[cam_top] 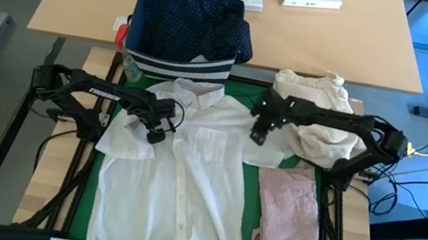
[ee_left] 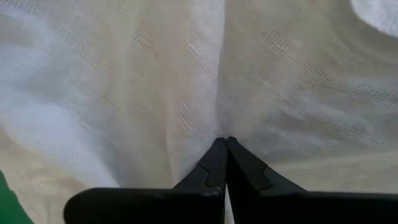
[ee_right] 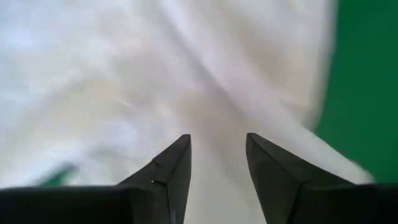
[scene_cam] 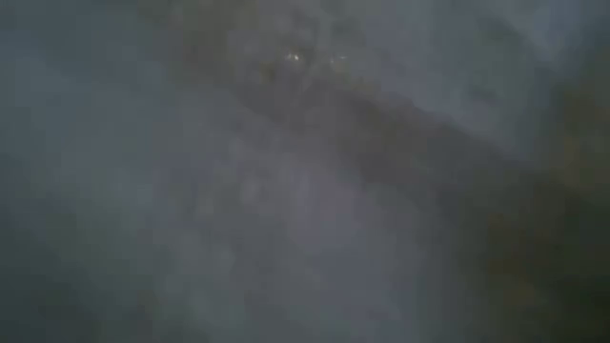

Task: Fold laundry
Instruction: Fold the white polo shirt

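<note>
White shirt (cam_top: 173, 175) spread flat on bench (cam_top: 253, 175) for folding. Left hand (cam_top: 156, 130) pinched tight on left shoulder fabric; right hand (cam_top: 258, 130) half-parted, empty, over right sleeve.

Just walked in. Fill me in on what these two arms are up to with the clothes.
Both arms are working on the white shirt, spread open on the green mat. The left gripper is shut, pinching a fold of its fabric near one sleeve; the right gripper hovers open over the opposite shoulder edge. A pale pink top lies folded beside the shirt. A navy dotted shirt sits piled on the striped bin, and a cream bundle lies under the right arm.
</note>
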